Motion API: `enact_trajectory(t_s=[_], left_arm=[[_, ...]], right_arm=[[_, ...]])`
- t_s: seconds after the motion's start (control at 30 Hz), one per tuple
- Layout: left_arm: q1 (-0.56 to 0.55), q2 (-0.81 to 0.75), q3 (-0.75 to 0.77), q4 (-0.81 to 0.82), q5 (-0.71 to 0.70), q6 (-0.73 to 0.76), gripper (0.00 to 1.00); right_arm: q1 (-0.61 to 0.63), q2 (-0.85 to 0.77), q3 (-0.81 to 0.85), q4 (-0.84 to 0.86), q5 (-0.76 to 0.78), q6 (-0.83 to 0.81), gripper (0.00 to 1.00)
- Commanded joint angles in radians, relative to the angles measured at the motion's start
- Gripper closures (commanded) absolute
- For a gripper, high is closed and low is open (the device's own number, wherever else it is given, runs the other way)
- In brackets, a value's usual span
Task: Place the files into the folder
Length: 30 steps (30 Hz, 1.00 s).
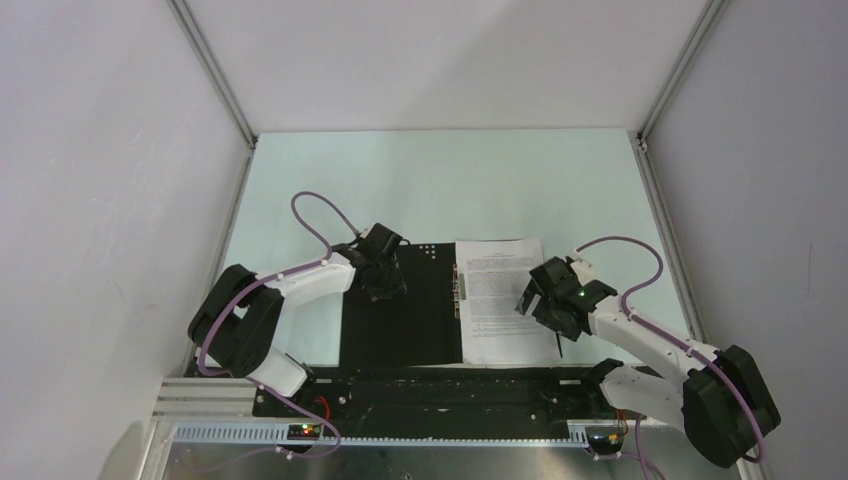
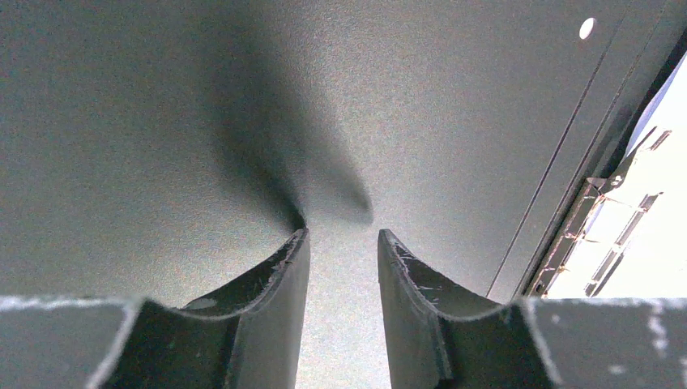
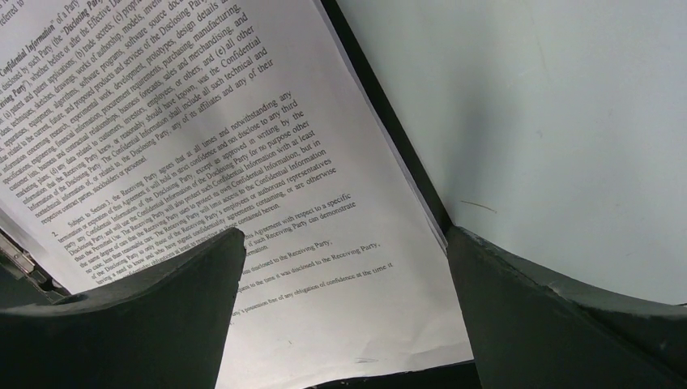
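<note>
Folder [image 1: 400,320] open flat on table [image 1: 420,180], spine clip [image 1: 459,290] running near-to-far; files [image 1: 500,290] on right cover, long axis likewise, heading far. Legible: "Confidential Information", "Receiving Party". Left gripper [image 2: 340,235] narrowly parted over left cover, right gripper [image 3: 344,235] wide apart above files, both empty.

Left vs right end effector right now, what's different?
The left end effector is open narrowly, over a bare black cover of the folder. The right end effector is open wide, straddling the outer edge of the files, which lie on the other cover. Shared: both open, empty, aimed down.
</note>
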<state>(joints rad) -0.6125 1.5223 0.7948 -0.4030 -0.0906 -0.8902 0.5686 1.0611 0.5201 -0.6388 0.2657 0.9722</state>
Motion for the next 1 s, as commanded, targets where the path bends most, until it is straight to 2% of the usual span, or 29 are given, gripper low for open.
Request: enact_trajectory(t_s=[0.0,0.17,0.27,0.43,0.6,0.77,0.97], left_arm=[[0.004,0.006,0.004,0.009,0.005,-0.009,0.58],[0.003,0.006,0.015,0.008,0.013,0.011,0.58],[0.005,-0.004,0.032,0.007,0.03,0.035,0.58],[0.015,-0.076,0.059,-0.019,0.041,0.051,0.58],[0.083,-0.166,-0.008,-0.037,0.063,0.049,0.59],[0.132,-0.228,-0.11,-0.037,0.082,0.042,0.61],[0.158,-0.24,-0.179,-0.032,0.068,0.003,0.61]], right_arm=[[-0.025,-0.025,0.001,-0.025,0.044,0.0,0.01],[-0.07,-0.073,0.02,-0.034,0.037,-0.062,0.01],[-0.031,-0.057,0.086,-0.06,0.051,-0.083,0.01],[0.098,0.058,0.231,-0.052,0.083,-0.119,0.13],[0.237,0.283,0.425,-0.016,0.093,-0.185,0.26],[0.305,0.484,0.562,-0.001,0.095,-0.231,0.55],[0.338,0.578,0.629,0.052,0.07,-0.281,0.56]])
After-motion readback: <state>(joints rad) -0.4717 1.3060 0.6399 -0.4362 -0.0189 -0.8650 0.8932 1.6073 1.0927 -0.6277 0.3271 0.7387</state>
